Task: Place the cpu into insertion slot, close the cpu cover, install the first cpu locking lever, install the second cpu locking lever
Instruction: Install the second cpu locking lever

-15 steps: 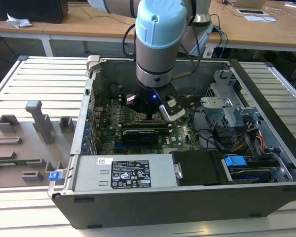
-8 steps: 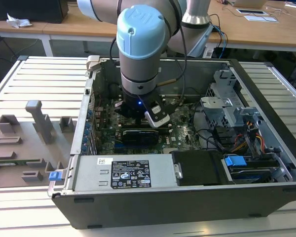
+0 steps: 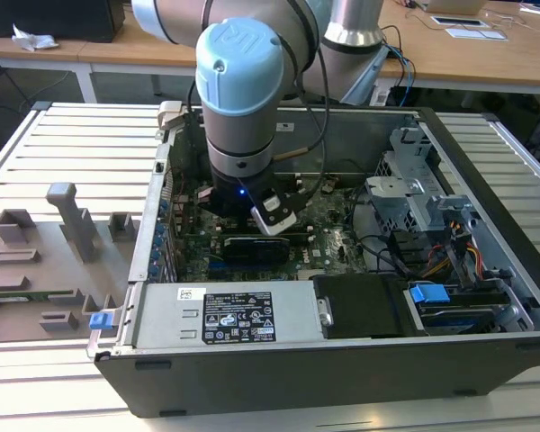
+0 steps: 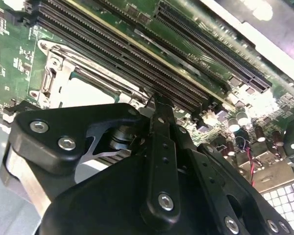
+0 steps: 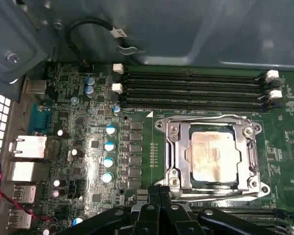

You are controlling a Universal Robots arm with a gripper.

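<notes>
Black end effector (image 5: 159, 215) fingers, pressed narrow and holding nothing, are hovering beside the insertion slot (image 5: 171, 169), where the cpu (image 5: 213, 156) is sitting under the closed cpu cover (image 5: 247, 156); locking levers seem next, needing precise hooking.

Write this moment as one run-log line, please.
chip: seated in socket | cover frame: down around chip | claw: beside socket, holds nothing | arm: inside computer case

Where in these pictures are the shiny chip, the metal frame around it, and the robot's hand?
cpu (image 5: 211, 156), first wrist view, middle of its silver top.
cpu cover (image 5: 247, 156), first wrist view, one side bar of the frame.
hand (image 5: 159, 196), first wrist view, at its fingertips.
</notes>
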